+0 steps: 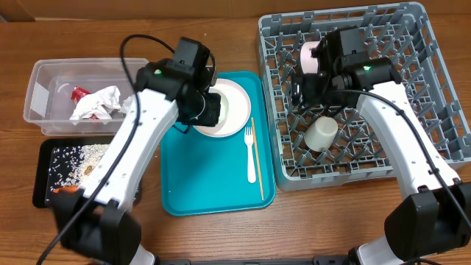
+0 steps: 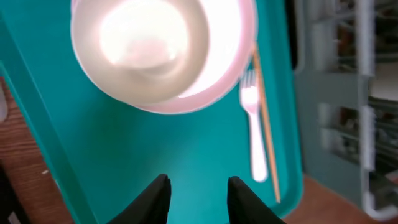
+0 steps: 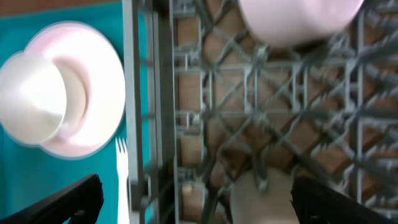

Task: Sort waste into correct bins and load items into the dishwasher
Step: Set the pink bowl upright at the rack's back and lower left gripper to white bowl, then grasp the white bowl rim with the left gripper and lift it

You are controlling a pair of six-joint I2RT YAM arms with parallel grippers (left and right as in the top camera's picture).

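- Left fingers narrow, empty, over flat teal tray; may shove white bowl off white round plate
- Right fingers wide, empty, over grey plastic rack beside tray

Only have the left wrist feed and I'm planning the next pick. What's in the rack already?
Observer: A small cup sits in the rack, near its front. It looks tipped on its side.
Operator: Anything else in there?
Observer: A bowl near the far wall, partly hidden by the right arm.
Operator: Is that arm holding something?
Observer: No. The right gripper hangs over the rack with its jaws wide apart and nothing between them.
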